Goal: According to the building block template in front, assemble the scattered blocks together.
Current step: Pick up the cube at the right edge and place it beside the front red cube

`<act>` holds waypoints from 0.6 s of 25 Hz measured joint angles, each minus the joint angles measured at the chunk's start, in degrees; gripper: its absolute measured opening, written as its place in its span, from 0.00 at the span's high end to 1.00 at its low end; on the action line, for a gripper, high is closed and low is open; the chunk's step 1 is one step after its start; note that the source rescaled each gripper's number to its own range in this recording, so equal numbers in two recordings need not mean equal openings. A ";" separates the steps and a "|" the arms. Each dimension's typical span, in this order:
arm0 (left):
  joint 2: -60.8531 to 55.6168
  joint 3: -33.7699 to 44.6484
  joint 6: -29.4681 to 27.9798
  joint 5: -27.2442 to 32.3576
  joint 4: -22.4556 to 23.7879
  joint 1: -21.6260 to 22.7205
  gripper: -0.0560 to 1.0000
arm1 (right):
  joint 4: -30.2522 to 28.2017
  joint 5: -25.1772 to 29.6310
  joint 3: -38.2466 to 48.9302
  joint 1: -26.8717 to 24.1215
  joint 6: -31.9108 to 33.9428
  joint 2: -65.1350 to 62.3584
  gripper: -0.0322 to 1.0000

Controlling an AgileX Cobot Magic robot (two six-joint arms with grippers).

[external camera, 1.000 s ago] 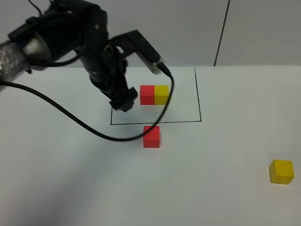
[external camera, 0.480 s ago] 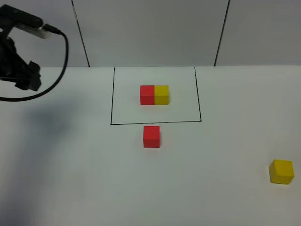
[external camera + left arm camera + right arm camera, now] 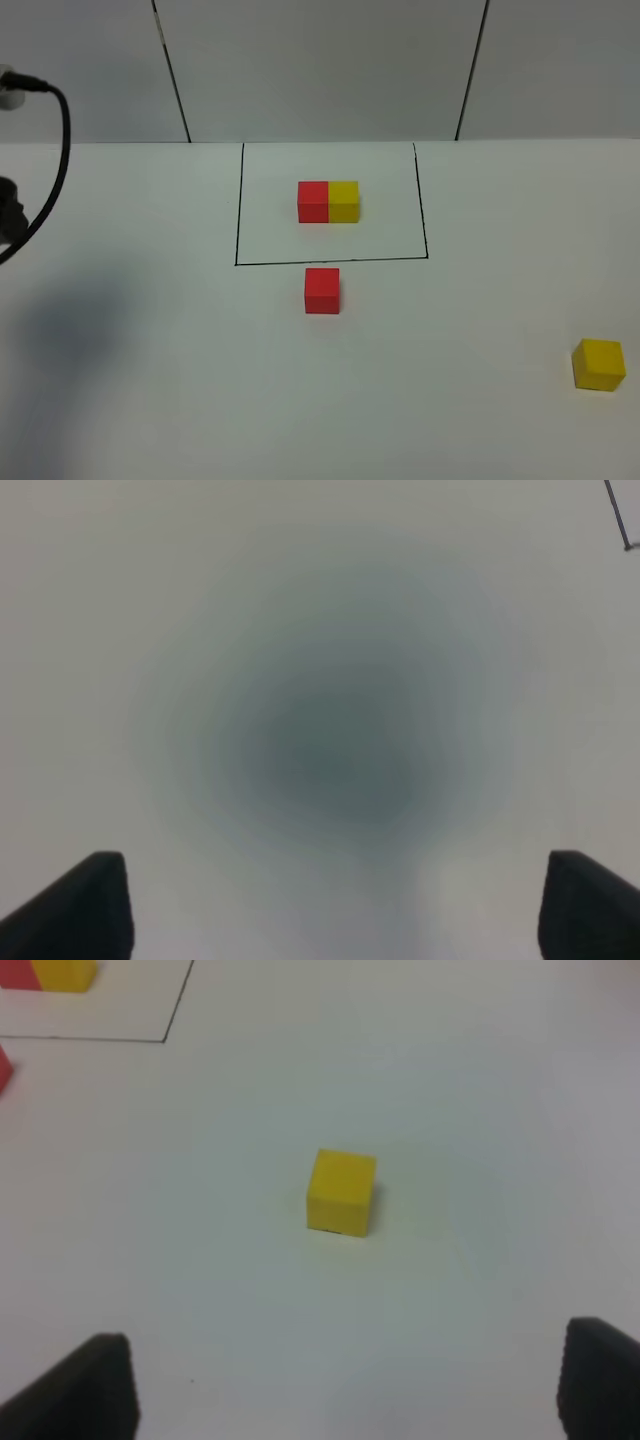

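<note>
The template, a red cube (image 3: 313, 201) joined to a yellow cube (image 3: 344, 200), sits inside a thin black drawn rectangle (image 3: 330, 260). A loose red cube (image 3: 322, 290) lies just in front of the rectangle's near line. A loose yellow cube (image 3: 598, 364) lies at the near right; it also shows in the right wrist view (image 3: 341, 1192). My right gripper (image 3: 350, 1385) is open and hovers above and short of that yellow cube, holding nothing. My left gripper (image 3: 340, 910) is open over bare table, empty. Only the left arm's cable (image 3: 55, 150) and a sliver of the arm itself show at the far left edge.
White table (image 3: 450, 330) with a grey panelled wall (image 3: 320, 70) behind. A corner of the black rectangle shows in the left wrist view (image 3: 622, 520). A soft shadow (image 3: 80, 330) lies on the table at the left.
My left arm has pulled back from beside the template to the far left, almost out of the exterior high view. The cubes have not moved.
</note>
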 joint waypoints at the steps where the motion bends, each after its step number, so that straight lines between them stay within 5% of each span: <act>1: -2.40 2.50 -0.43 -0.24 -0.49 0.00 0.09 | 0.00 0.00 0.00 0.00 0.00 0.00 0.27; 15: -45.40 27.25 -3.94 -0.30 -4.43 0.00 0.13 | 0.00 0.00 0.00 0.00 0.05 0.00 0.27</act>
